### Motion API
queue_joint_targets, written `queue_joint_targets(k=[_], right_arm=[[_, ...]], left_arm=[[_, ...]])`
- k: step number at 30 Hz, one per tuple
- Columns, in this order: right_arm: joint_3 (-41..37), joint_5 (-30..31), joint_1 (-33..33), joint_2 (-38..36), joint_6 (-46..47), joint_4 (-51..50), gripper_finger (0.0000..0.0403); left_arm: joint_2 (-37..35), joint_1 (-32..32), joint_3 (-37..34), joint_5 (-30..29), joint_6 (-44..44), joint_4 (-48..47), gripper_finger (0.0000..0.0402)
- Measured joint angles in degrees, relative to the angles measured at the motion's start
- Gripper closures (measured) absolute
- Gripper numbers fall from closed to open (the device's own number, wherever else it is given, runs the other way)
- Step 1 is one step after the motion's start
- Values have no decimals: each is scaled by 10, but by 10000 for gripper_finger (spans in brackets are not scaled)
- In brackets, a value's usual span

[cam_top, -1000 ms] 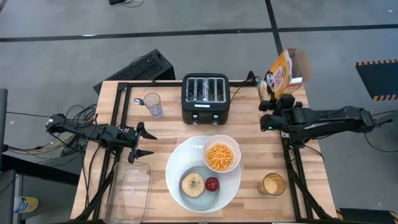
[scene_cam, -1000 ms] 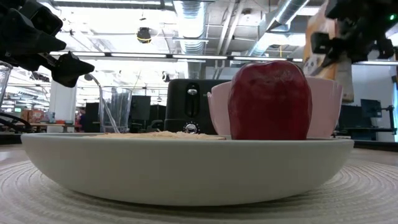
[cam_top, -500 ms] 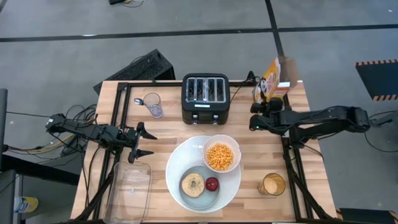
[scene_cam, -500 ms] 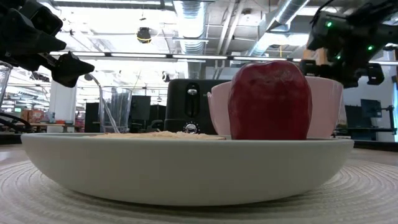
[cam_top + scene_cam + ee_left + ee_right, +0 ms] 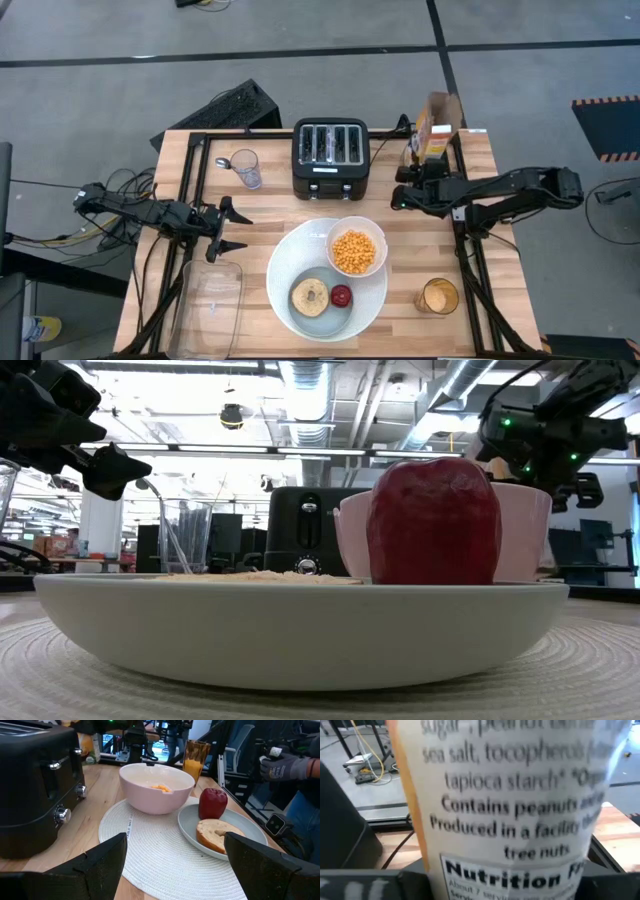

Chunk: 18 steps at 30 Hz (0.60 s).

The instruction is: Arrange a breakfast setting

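Observation:
A pale blue plate with a toasted bagel half and a small red apple lies on a round white woven mat. A small white bowl of orange cereal balls stands on the mat's far side. A spoon leans in a clear glass. My right gripper is opening around an upright cereal box at the far right. My left gripper is open and empty left of the mat. My right gripper is around the cereal box at its printed side panel, one finger on each side of the box. The fingers come level from the table's right side. The box is upright; whether its bottom stands on the table does not show.
A black toaster stands at the far middle. An amber glass stands near the front right. A clear container lies at the front left. A person's gloved hand shows beyond the table.
My right gripper has turned the cereal box from tilted to upright and brought it down and a little toward the table's left, at the far right corner. The box stays between the gripper's fingers.

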Motion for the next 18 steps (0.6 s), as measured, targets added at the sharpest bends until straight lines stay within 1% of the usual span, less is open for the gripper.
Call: queue_joint_targets(k=[9,13,18], right_arm=[[0,-2,-7,2,14,4,153],[0,-26,-7,2,27,4,141],[0,-28,-7,2,28,4,126]], left_arm=[[0,0,0,0,0,0,82],[0,0,0,0,0,0,82],[0,0,0,0,0,0,82]])
